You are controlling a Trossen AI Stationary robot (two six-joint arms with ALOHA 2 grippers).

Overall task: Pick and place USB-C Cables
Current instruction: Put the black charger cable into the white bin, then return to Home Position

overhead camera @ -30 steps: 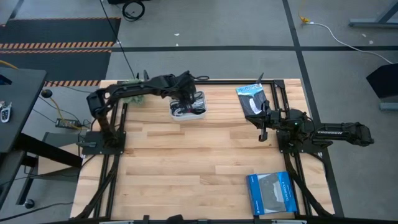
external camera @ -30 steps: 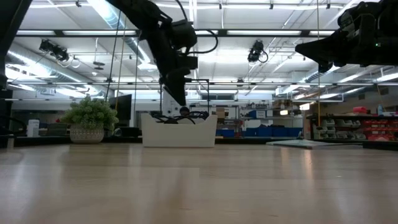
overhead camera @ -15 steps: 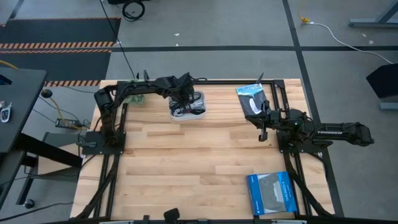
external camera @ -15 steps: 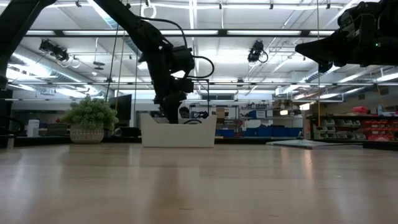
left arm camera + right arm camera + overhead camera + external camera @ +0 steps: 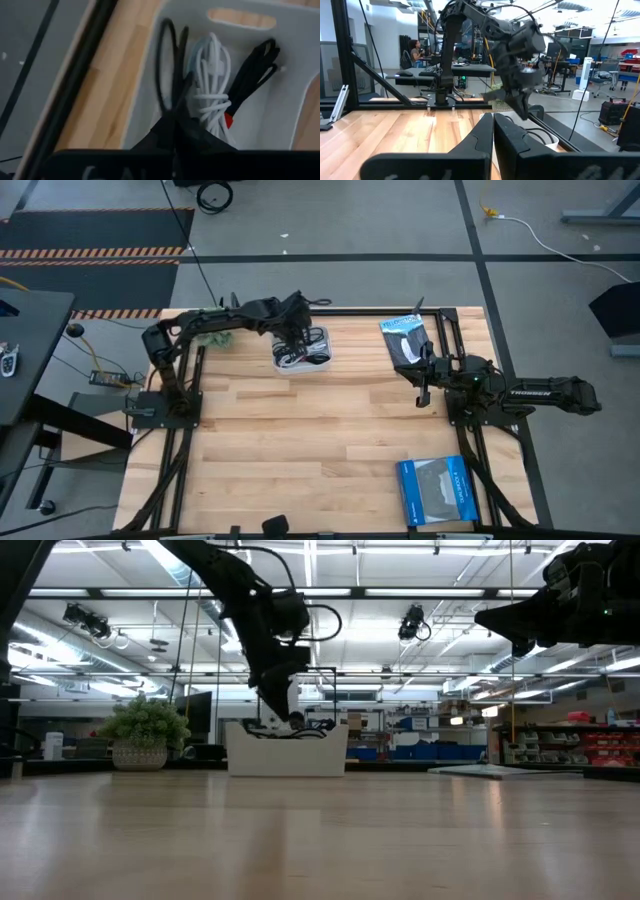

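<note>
One camera looks straight down on my table (image 5: 300, 440), one sits level at its surface, and my wrist cameras peer past my fingers, all sharing the white tray (image 5: 303, 361).

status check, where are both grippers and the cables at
Left gripper shut on black cable over white tray. White cable in tray. Right gripper shut, waiting mid-table. Nothing in the way.

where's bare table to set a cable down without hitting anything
The widest bare wood is the table's middle, between the white tray at the far edge and the blue packet at the near right corner. The near left is bare too. It is crowded at the tray, under the left gripper, and around the right gripper.
</note>
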